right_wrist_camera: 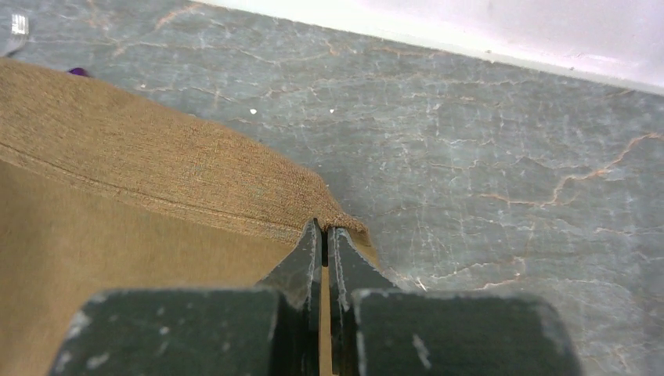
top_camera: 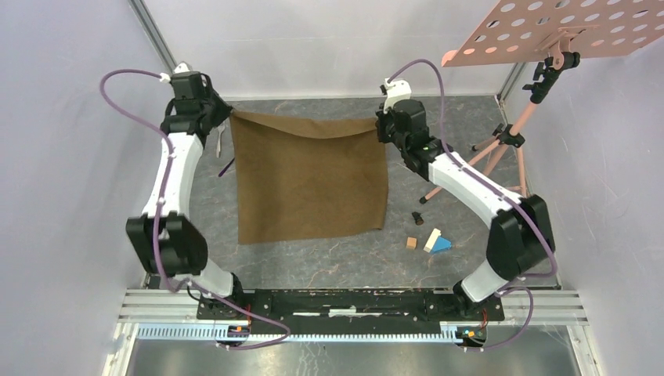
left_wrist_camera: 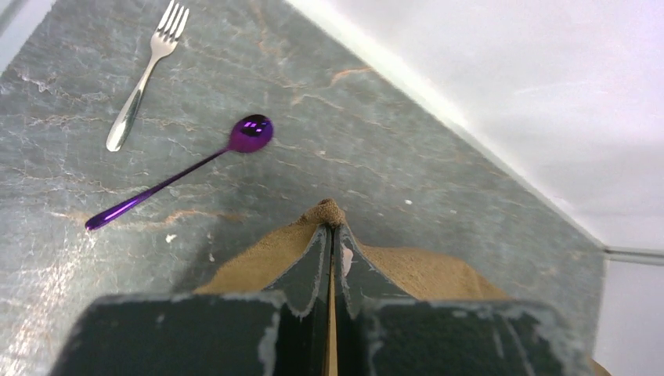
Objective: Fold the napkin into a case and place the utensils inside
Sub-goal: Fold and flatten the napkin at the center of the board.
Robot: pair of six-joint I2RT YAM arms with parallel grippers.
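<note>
Two far corners of napkin (top_camera: 309,180) pinched tight, one by left gripper (left_wrist_camera: 332,230), one by right gripper (right_wrist_camera: 323,229). Cloth brown, matte, fine-woven; far edge lifted and sagging, near part flat on grey veined stone-look table (top_camera: 352,262). Silver metal fork (left_wrist_camera: 145,78) and glossy purple spoon (left_wrist_camera: 178,176) lie just left of cloth.

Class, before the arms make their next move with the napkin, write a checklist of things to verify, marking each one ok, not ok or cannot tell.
1. Left gripper shut on a far corner of the napkin: ok.
2. Right gripper shut on the other far corner: ok.
3. Far edge taut between them: not ok, it sags in the middle.
4. Fork and spoon uncovered, apart from the cloth: ok.
5. Blocks off the napkin: ok.
</note>
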